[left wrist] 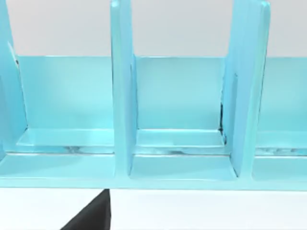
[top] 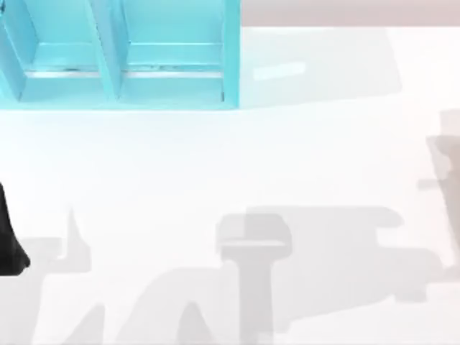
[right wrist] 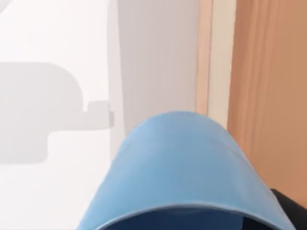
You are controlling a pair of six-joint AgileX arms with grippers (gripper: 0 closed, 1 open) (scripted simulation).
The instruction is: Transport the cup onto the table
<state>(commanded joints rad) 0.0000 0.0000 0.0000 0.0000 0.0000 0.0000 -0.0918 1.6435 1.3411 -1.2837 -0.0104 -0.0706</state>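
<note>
Right wrist view puts the cup (right wrist: 192, 167) right up against the lens, a blue tapered wall seen very close, with a sliver of black at the frame's corner beside it that may belong to the right end effector; I cannot tell from here whether that end effector is gripping the cup or not. Beyond the cup lies the white bench (right wrist: 57, 182) with grey shadows across it, and farther off a tan wooden panel (right wrist: 268, 96). From the top view, a black piece of the left arm (top: 8, 237) pokes in at the bench's left edge, and the turquoise shelf unit (top: 115, 54) stands at the far left of the bench (top: 302, 158). The left wrist view faces the shelf unit's compartments (left wrist: 180, 110), with a black corner (left wrist: 93, 215) low in the frame; its end effector's state I cannot tell.
</note>
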